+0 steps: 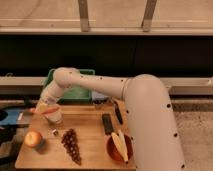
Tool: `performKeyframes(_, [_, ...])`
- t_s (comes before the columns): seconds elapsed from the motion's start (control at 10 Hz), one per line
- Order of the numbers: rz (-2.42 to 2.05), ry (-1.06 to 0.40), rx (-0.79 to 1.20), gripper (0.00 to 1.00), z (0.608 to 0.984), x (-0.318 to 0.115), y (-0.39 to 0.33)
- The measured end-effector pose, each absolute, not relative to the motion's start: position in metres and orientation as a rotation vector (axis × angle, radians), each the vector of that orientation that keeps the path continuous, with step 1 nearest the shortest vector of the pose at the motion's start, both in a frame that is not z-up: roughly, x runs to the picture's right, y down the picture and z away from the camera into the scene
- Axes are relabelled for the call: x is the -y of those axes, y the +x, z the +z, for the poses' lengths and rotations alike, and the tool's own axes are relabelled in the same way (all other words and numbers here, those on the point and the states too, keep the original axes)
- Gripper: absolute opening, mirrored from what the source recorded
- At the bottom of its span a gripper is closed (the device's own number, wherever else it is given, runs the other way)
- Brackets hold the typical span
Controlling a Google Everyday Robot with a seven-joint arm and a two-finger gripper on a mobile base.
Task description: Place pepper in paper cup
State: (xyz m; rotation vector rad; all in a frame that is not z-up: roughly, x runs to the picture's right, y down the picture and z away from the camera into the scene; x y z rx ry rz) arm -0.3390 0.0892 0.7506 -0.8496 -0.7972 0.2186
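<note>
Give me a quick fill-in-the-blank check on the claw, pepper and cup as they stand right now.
1. The claw, closed on the pepper, hangs right above the ____.
2. The pepper lies roughly ____ across the paper cup rim, not yet inside.
3. The dark grapes lie on the wooden ____.
4. The round orange fruit sits at the board's front ____ corner as seen in the camera view.

Missing words: paper cup; level; board; left

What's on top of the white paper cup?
The orange pepper lies across above the paper cup, held in the robot's shut pincer. The pincer and pepper cover the cup's opening, so its inside is hidden.
</note>
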Motion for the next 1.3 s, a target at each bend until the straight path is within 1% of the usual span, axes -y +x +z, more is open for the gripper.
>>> performKeyframes(0.5, [0.186,-0.827,0.82,0.0,0.737,-0.083,-0.349])
performKeyframes(1.2, [0.284,-0.848,0.836,0.0,0.759,-0.084,-0.33])
performKeyframes(1.3, [0.293,-0.85,0.843,0.01,0.76,-0.085,-0.329])
